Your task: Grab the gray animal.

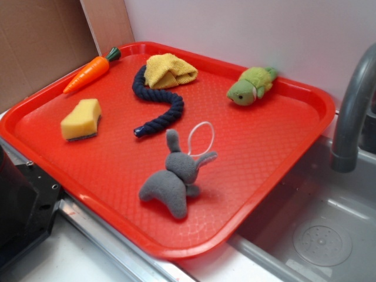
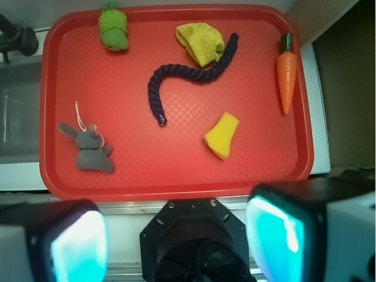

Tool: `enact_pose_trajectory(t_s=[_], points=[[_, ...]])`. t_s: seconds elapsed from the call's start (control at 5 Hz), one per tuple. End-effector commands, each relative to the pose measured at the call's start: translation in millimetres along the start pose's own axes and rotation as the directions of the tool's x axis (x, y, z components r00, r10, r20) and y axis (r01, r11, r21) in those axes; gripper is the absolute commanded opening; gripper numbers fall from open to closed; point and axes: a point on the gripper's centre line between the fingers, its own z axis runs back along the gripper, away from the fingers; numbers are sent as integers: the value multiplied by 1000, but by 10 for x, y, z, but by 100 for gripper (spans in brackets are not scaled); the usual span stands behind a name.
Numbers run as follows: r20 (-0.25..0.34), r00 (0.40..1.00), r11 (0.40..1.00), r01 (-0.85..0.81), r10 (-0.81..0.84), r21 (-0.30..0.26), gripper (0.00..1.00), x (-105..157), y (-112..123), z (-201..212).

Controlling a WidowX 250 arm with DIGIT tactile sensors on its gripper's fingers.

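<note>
Across most of both views spreads a red tray [image 1: 282, 170], set beside a metal sink [image 1: 329, 235] with a gray tap [image 1: 352, 117]. On the tray, from big to small, lie a dark rope [image 2: 188, 79], a yellow cloth [image 2: 201, 41], an orange carrot [image 2: 286, 73], the gray animal [image 2: 89, 148], a yellow sponge [image 2: 222, 136] and a green turtle [image 2: 113, 28].

The gripper [image 2: 176, 238] fills the bottom of the wrist view, its two pads wide apart with nothing between them, hanging off the tray's near edge. From there the gray animal lies up and to the left, at the lower left of the tray, its body running ears-to-feet on a slant, with a white loop by its head.

In the exterior view the gripper is not visible; only a black shape at lower left, cut off by the frame.
</note>
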Motion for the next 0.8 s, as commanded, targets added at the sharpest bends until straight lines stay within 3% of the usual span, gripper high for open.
enact_pose_trajectory(t_s=[0.0, 0.2, 0.6], points=[[0, 1000, 1000, 0, 0, 0, 100, 0, 0, 0], [-4, 1000, 999, 3, -2, 49, 100, 164, -311, -234], [-24, 993, 993, -118, 119, 19, 100, 256, -739, -722]])
